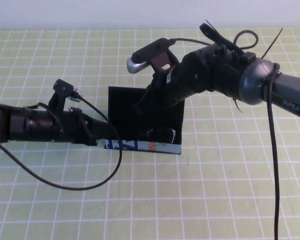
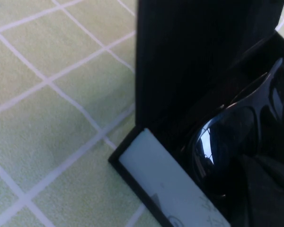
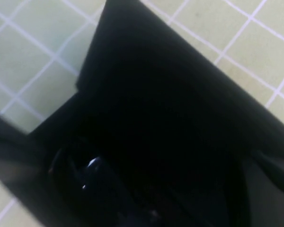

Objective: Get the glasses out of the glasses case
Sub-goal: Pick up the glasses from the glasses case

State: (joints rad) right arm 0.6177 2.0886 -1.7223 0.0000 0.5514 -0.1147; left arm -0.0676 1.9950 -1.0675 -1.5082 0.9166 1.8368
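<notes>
Pale green tabletop [image 1: 200,200] with white grid lines, open rectangular black glasses case [image 1: 145,122] lying between left pincer [image 1: 106,134] and right pincer [image 1: 152,107]

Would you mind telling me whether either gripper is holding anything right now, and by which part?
It cannot be told: the left gripper is at the glasses case's left end, the right gripper over its open interior.

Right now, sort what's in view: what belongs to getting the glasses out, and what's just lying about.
Job:
- glasses, in the case
- glasses case, lid open
- left pincer, at the case's left end
- right pincer, over the case

Lying about:
- only the checked tablecloth
</notes>
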